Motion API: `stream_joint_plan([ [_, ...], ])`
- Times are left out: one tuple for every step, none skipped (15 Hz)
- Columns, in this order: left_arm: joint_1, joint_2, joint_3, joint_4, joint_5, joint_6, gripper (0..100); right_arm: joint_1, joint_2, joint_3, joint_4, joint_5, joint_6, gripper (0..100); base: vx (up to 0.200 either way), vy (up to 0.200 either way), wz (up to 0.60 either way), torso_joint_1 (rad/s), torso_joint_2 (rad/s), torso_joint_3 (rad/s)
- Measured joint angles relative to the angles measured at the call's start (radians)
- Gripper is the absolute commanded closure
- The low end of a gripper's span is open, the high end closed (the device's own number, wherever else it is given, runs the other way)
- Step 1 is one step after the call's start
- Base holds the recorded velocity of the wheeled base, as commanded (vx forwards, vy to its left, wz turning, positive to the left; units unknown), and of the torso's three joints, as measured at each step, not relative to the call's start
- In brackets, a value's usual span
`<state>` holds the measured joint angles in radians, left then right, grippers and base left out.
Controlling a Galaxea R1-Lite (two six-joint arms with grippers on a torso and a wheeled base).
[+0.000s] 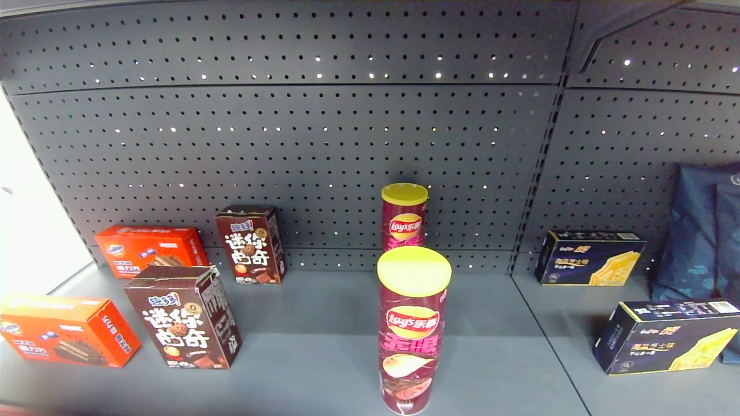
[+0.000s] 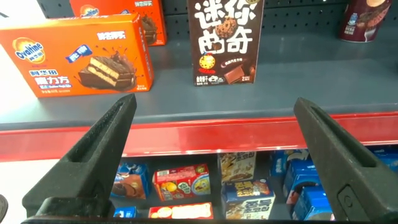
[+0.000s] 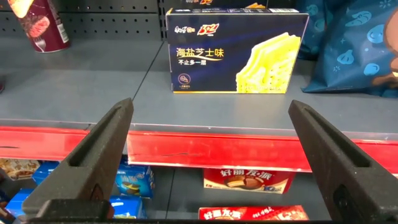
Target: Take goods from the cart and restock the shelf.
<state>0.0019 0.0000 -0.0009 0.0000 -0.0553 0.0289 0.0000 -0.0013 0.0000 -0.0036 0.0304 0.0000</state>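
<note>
Shelf (image 2: 311, 87) just beyond left tool (image 2: 216, 102), fingers (image 2: 106, 149) spread

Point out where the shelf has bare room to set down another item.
Widest bare shelf: between the front brown box and the front chip can. A second strip lies between that can and the dark blue boxes. Crowded: the left end, with orange boxes beside brown ones, and the right end by the blue bag.

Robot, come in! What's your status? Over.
Left gripper and right gripper: jaws open, empty. Shelf holds chip cans and boxes. Nothing blocking the shelf front.
</note>
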Motion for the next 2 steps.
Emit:
stream_joint_plan([
  [0.000, 0.000, 0.000, 0.000, 0.000, 0.000, 0, 0.000, 0.000, 0.000, 0.000, 0.000, 0.000, 0, 0.000, 0.000, 0.00, 0.000, 0.00, 0.000],
  [0.000, 0.000, -0.001, 0.001, 0.000, 0.000, 0, 0.000, 0.000, 0.000, 0.000, 0.000, 0.000, 0, 0.000, 0.000, 0.00, 0.000, 0.00, 0.000],
])
